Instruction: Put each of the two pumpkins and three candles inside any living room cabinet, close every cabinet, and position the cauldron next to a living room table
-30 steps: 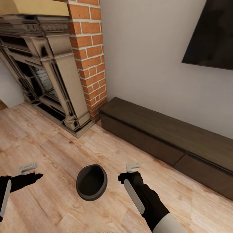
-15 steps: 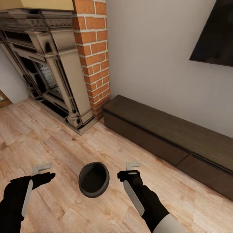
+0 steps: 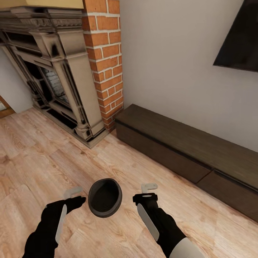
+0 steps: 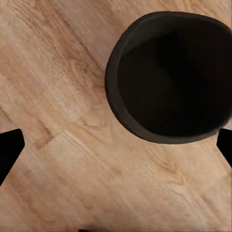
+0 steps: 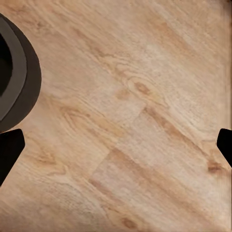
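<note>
Dark grey cauldron [image 3: 105, 198] sits on the wood floor [image 3: 43, 154] between the spread-fingered left gripper [image 3: 74, 195] and right gripper [image 3: 147, 191], touching neither.

**Three cameras, one cauldron**

The head camera looks steeply down over the wood floor [image 3: 43, 154] toward the cabinet [image 3: 186, 147]. Both wrist cameras face straight down, close above the floorboards, sharing the cauldron [image 4: 169, 77] with the head view.

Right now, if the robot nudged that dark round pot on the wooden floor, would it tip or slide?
The dark grey round cauldron looks squat and wide-mouthed, so it would probably slide rather than tip. Its thick rim suggests rigid, fairly heavy walls. The smooth plank floor likely gives little grip.
</note>
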Robot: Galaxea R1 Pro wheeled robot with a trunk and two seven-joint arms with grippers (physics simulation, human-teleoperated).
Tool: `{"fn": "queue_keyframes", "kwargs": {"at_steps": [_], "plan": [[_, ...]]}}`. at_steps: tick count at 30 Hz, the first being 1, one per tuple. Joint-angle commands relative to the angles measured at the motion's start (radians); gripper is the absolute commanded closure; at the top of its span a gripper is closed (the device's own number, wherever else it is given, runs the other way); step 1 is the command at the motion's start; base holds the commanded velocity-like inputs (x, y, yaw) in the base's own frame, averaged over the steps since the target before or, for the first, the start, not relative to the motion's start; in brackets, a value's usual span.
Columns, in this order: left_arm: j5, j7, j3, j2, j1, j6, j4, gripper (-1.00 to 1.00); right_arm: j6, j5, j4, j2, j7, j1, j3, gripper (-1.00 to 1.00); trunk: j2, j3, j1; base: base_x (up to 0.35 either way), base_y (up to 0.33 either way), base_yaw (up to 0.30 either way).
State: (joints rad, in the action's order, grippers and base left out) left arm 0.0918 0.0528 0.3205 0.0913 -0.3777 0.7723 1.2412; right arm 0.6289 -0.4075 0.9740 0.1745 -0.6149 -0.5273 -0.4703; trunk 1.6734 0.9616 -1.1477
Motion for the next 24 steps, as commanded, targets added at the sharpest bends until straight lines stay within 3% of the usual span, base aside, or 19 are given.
{"fn": "queue_keyframes", "kwargs": {"at_steps": [1,3,7,17,24], "plan": [[0.009,-0.029,-0.014,0.013,-0.001,-0.020,-0.016,-1.00,0.002,-0.009,0.001,0.000,-0.012,-0.001,-0.001,-1.00,0.000,0.001,0.000,0.000,0.000,0.017],[0.004,-0.100,-0.056,0.038,-0.001,-0.071,-0.041,-1.00,0.001,-0.008,0.003,0.000,-0.014,0.000,-0.002,-1.00,0.000,0.001,0.000,0.000,0.016,0.008],[0.001,-0.161,-0.083,0.054,-0.001,-0.097,-0.051,-1.00,0.000,-0.006,0.003,0.000,-0.016,0.000,-0.006,-1.00,0.000,0.001,0.000,0.000,0.167,0.002],[0.003,-0.177,-0.091,0.057,-0.001,-0.102,-0.054,-1.00,-0.003,-0.005,0.002,0.000,-0.017,0.000,-0.008,-1.00,0.000,0.001,0.000,0.007,0.069,0.000],[0.002,-0.177,-0.092,0.057,-0.001,-0.120,-0.054,-1.00,-0.002,-0.007,0.002,0.000,-0.016,0.001,-0.009,-1.00,0.000,0.001,0.000,0.178,0.043,0.000]]}}
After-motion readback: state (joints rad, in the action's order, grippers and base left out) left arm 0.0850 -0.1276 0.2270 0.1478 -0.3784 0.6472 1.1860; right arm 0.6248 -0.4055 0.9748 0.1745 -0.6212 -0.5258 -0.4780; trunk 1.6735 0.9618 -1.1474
